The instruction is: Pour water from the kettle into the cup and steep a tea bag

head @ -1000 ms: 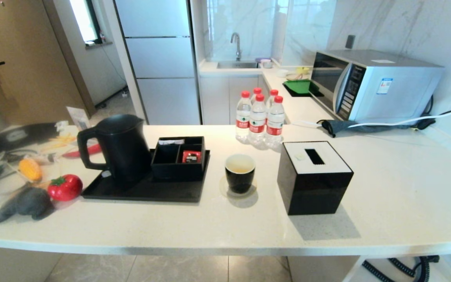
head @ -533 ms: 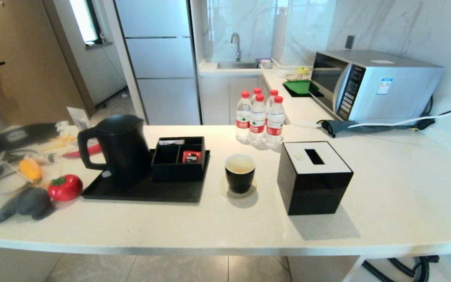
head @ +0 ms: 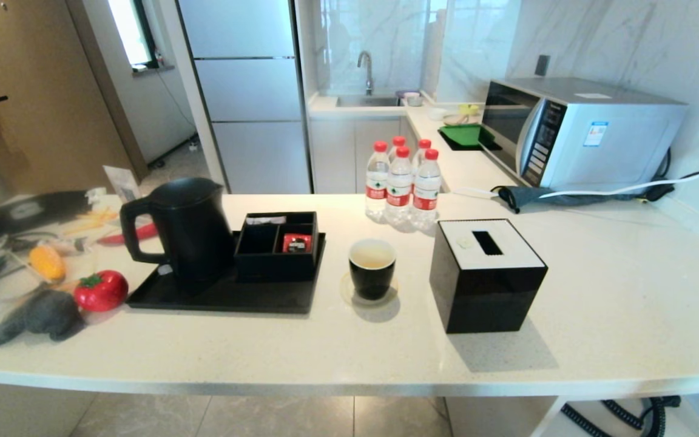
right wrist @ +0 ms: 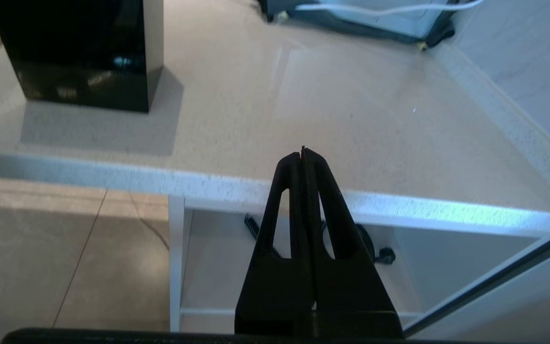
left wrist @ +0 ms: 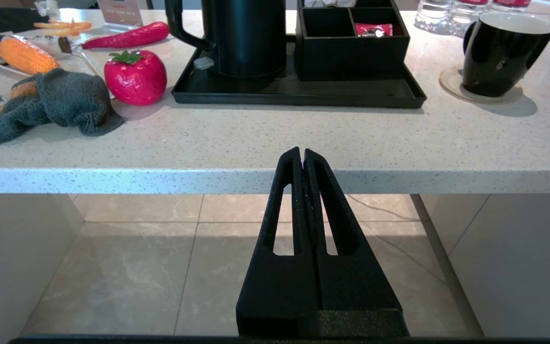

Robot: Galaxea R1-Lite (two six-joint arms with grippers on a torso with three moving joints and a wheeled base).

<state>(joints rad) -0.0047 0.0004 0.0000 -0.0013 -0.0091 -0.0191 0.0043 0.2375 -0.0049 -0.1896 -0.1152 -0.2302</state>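
While both pinched-shut grippers [left wrist: 302,155] [right wrist: 302,154] hang off-counter, cup [head: 372,268] well ahead, seemingly holding liquid.

One kettle [head: 179,229] is standing at centre left of the head view, sharing one black tray [head: 222,294] with one compartment box [head: 276,244] that is holding one red packet [head: 297,243]. One cup [head: 372,267] is sitting mid-frame on one coaster [head: 349,294]. Five red-capped bottles [head: 400,182] are clustering above it. One tissue box [head: 486,273] is standing right of centre, one microwave [head: 580,130] at upper right. One toy strawberry [head: 101,290], one corn cob [head: 46,262] and one grey cloth [head: 34,318] are lying at the left edge.
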